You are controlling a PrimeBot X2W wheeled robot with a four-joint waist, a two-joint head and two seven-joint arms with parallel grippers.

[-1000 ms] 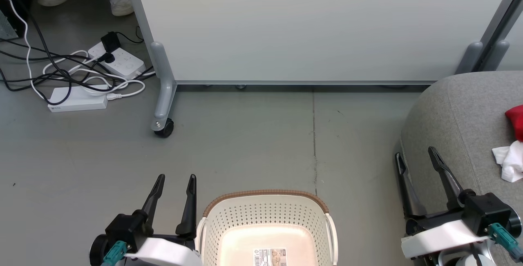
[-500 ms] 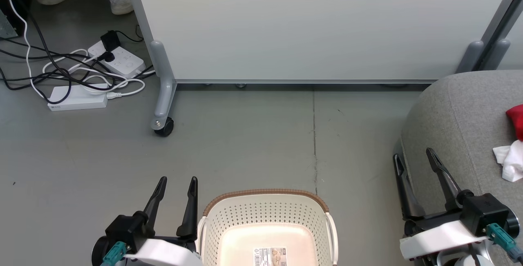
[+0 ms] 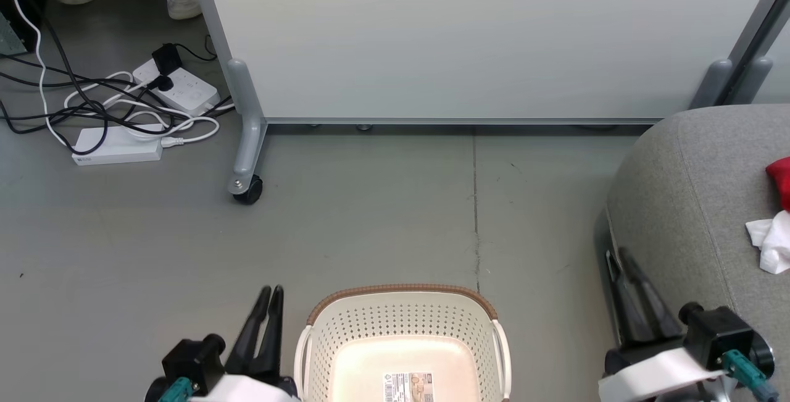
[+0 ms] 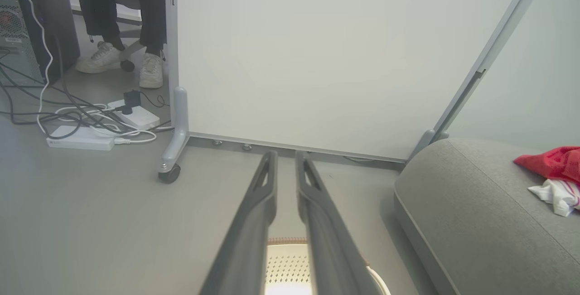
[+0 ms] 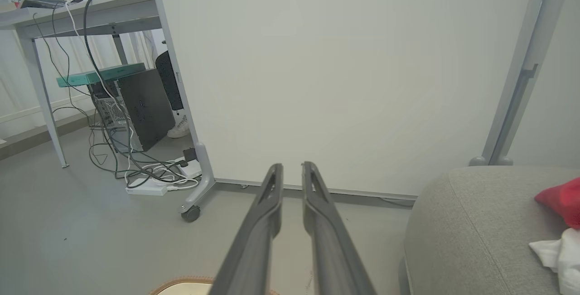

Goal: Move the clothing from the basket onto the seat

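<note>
Grey floor (image 3: 370,217), seemingly empty basket (image 3: 401,291): left gripper (image 3: 272,291) and right gripper (image 3: 618,255) just narrowed their fingers to slits, holding nothing; clothing (image 3: 780,173) lies on the seat (image 3: 679,204), job likely done.

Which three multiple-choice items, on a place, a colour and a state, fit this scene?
1. Where does the red clothing lie? A on the floor; B on the seat; C on a power strip.
2. What colour is the rim of the basket? A brown; B blue; C green.
3. The basket's inside is: A bare; B heaped with clothing; C full of water.
Key: 1 B, it rests on the grey cushion; 2 A, the woven band is brown; 3 A, its label sticker shows uncovered.
</note>
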